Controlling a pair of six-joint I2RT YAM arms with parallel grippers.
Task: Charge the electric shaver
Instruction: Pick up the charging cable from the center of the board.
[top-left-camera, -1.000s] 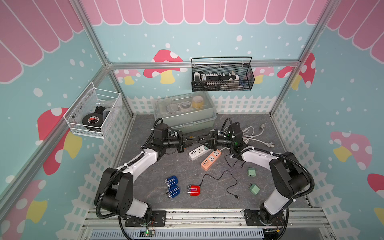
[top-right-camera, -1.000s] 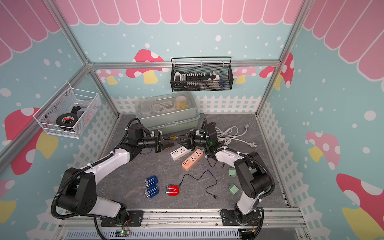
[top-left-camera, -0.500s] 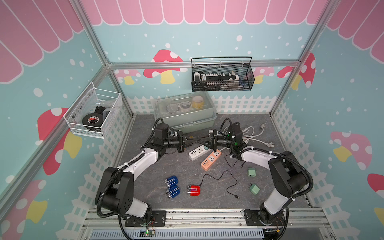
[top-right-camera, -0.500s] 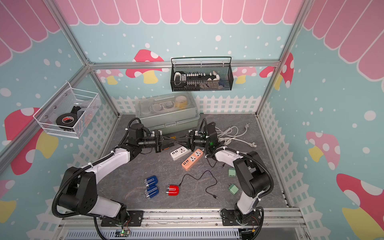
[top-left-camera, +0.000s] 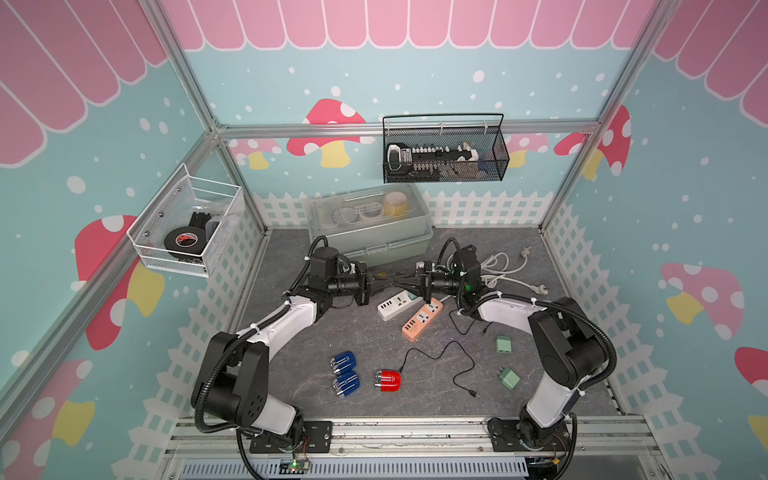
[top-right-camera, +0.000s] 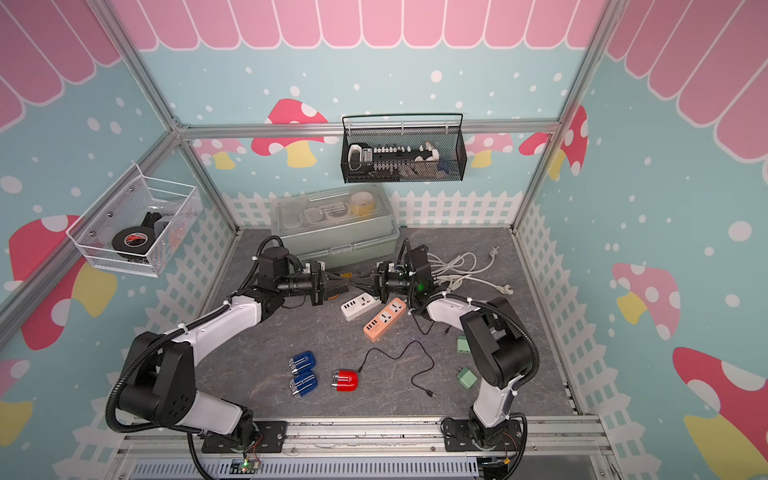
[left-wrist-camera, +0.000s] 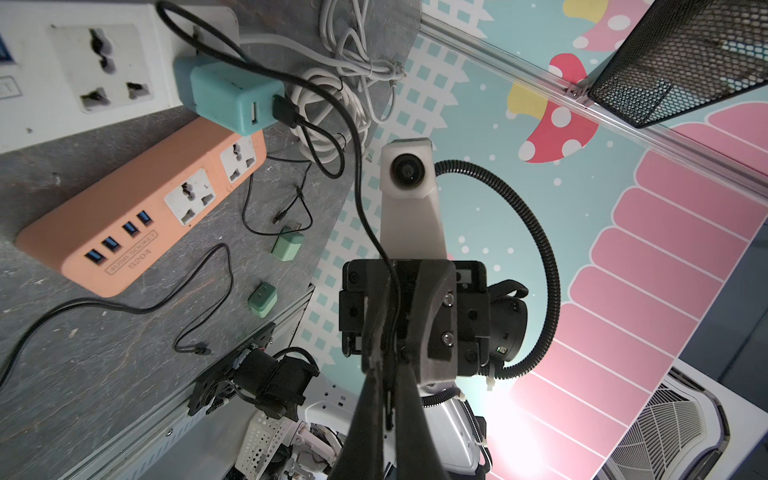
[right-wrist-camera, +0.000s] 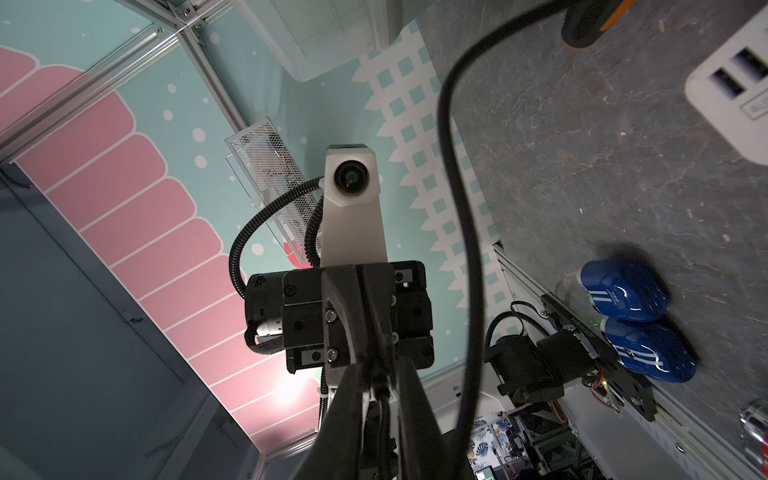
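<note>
Above the grey desk (top-left-camera: 316, 374), between the arms, the right pincer (top-left-camera: 403, 284) is still closing on the thin black charging cable (left-wrist-camera: 360, 178) that the left pincer (top-left-camera: 388, 282) clamps — a regrip, probably. The red electric shaver (top-left-camera: 387, 380) lies untouched near the front edge.

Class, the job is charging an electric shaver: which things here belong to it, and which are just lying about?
Belonging: charging cable, pinched by left gripper, right gripper still closing on it; teal adapter in the white power strip; red shaver and blue shavers (which one, unclear).
Lying about: orange power strip, green adapters, white cords, storage box, tape roll.
</note>
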